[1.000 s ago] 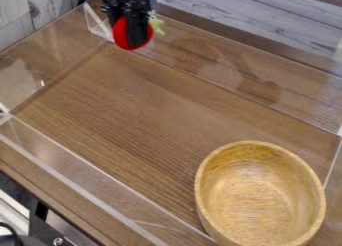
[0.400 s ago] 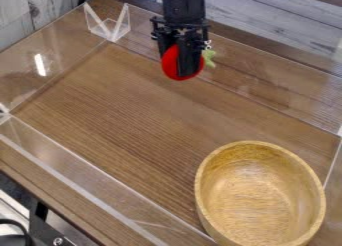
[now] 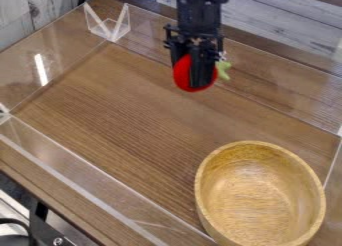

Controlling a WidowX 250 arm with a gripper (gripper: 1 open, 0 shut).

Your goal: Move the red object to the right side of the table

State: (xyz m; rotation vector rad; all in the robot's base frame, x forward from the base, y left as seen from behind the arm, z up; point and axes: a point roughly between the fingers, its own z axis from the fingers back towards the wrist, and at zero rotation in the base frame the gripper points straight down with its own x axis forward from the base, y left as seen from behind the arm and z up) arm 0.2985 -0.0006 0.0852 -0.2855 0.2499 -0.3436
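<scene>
Glossy red object [image 3: 193,74], light, rigid and likely slippery, hangs at twelve o'clock, pinched mid-body by gripper [image 3: 195,62] jaws.

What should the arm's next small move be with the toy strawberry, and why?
Probably carry on toward the picture's right. The gripper, jaws shut on the red toy strawberry, hangs near the far middle of the table, so the right side is not reached. The wooden bowl sits near right; stay behind it.

A wooden bowl [image 3: 261,197] sits on the table [image 3: 120,110].
</scene>
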